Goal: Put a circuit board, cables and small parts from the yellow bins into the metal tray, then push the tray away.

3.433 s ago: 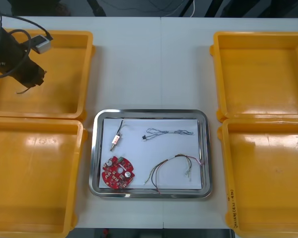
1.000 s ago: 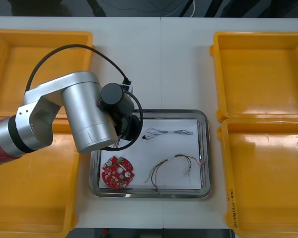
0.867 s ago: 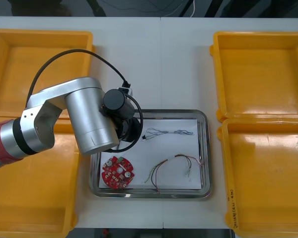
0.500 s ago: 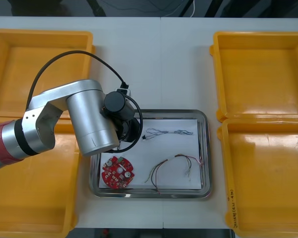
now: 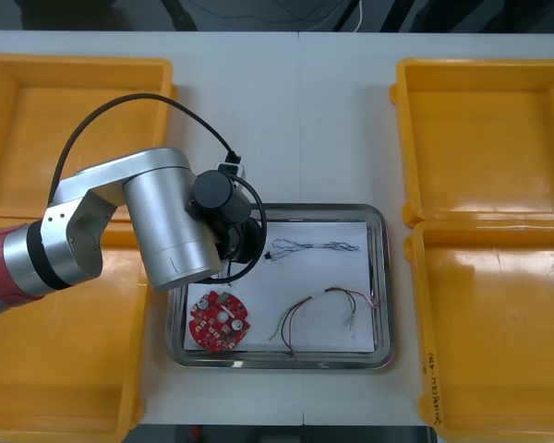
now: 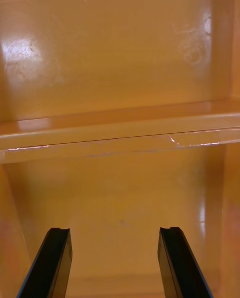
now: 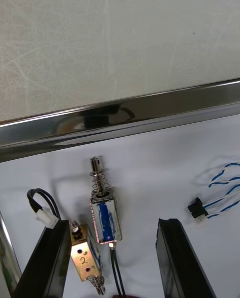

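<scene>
My left gripper [image 7: 114,224] is open above the far left corner of the metal tray [image 5: 380,277]. A small metal part [image 7: 106,213] with a spring and blue winding lies on the white lining between its fingers, touching neither. A second small metal part [image 7: 84,262] lies against the left finger [image 7: 46,258]. In the tray lie the red circuit board [image 5: 219,319], the blue and white cable [image 5: 314,246] and the red and yellow cable [image 5: 323,307]. My right gripper [image 6: 114,255] is open, with nothing between its fingers, over an orange bin floor [image 6: 120,198].
Two yellow bins [image 5: 65,323] stand at the left and two yellow bins [image 5: 489,120] at the right. My left arm [image 5: 166,217] covers the tray's left rim. A black cable with a white plug [image 7: 42,205] lies beside the left finger.
My left arm came from the far left bin to the tray's far left corner and has hardly moved in the last second. The right arm has stayed still.
</scene>
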Controlling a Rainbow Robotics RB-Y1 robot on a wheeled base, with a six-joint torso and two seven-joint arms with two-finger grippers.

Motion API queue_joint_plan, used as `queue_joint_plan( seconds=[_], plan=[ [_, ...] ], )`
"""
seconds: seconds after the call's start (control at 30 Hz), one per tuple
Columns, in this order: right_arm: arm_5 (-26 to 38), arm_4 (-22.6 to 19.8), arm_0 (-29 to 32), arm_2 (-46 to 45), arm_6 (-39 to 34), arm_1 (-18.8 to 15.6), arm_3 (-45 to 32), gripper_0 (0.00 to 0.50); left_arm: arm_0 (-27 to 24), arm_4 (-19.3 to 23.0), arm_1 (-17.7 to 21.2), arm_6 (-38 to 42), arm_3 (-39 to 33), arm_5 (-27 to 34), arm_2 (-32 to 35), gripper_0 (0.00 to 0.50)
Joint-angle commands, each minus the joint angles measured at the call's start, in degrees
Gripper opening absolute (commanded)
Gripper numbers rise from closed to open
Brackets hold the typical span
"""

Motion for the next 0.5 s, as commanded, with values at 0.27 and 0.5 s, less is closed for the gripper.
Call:
queue_joint_plan(
  seconds=[0.27,0.5],
  plan=[
    [0.1,-0.3,0.6,-1.7,-2.6,-2.4,-1.6,0.5,-0.8,4.5,1.8,2.4,-2.5,1.9,6.7,0.5],
    [0.1,-0.4,0.7,-1.7,-2.7,-2.4,-1.6,0.5,-0.9,13.1,3.4,-3.9,-4.1,9.2,18.3,0.5]
  ],
)
